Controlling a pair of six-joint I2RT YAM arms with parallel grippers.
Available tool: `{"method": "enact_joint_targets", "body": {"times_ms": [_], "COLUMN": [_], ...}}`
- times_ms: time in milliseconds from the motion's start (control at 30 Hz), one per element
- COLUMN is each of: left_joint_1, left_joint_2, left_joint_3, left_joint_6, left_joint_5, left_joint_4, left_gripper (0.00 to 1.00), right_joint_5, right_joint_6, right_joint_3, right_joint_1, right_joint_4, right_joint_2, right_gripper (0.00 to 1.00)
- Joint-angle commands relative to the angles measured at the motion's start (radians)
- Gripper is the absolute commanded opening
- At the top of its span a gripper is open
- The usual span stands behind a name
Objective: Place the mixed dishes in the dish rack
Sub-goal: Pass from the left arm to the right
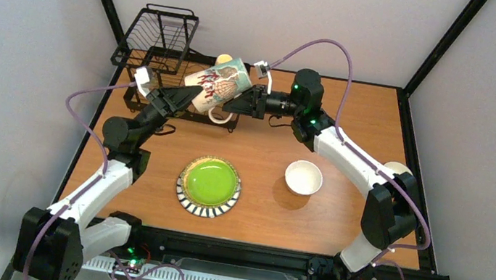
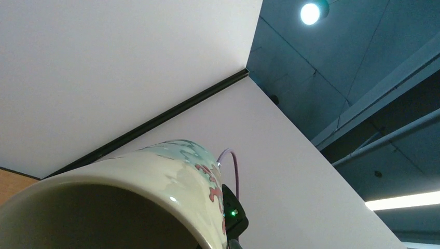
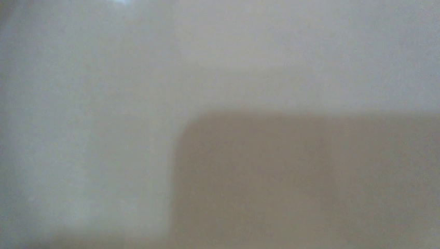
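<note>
**Mug spanned between both hands at the rack**

The patterned mug [image 1: 220, 85] hangs sideways above the flat base of the dish rack [image 1: 160, 40], long axis left to right. The left hand [image 1: 183, 99] is clenched on its mouth end. The right hand [image 1: 241, 102] meets its base end; whether it grips cannot be told.

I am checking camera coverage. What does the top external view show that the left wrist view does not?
Only the top external view shows the lime-green plate with striped rim, the white round bowl, the black wire dish rack and the left gripper at the tilted cream mug with teal and red print. Only the left wrist view shows the round ceiling lamp and the mug's dark inside. Both show that mug and the right arm with its green light.
</note>
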Motion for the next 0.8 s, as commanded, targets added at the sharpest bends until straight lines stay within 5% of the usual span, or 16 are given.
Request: {"method": "enact_joint_targets", "body": {"times_ms": [0, 167, 400, 767], "left_joint_1": [-0.032, -0.032, -0.031, -0.030], "left_joint_2": [-0.015, -0.027, -0.093, -0.225], "left_joint_3": [0.051, 0.066, 0.075, 0.114], "left_joint_6": [-0.009, 0.011, 0.086, 0.217], "left_joint_5": [0.029, 0.022, -0.049, -0.242], "left_joint_4": [0.006, -0.066, -0.217, -0.557], "left_gripper": [0.00, 0.01, 0.36, 0.53], "right_joint_5": [0.009, 0.013, 0.036, 0.084], "right_joint_6": [-0.062, -0.068, -0.109, -0.197], "right_joint_3": [0.017, 0.005, 0.008, 0.072], "right_joint_1": [0.013, 0.012, 0.012, 0.013], "right_joint_4": [0.058, 0.067, 0.042, -0.063], "right_joint_2": [0.009, -0.003, -0.025, -0.047], "right_gripper": [0.02, 0.02, 0.02, 0.02]}}
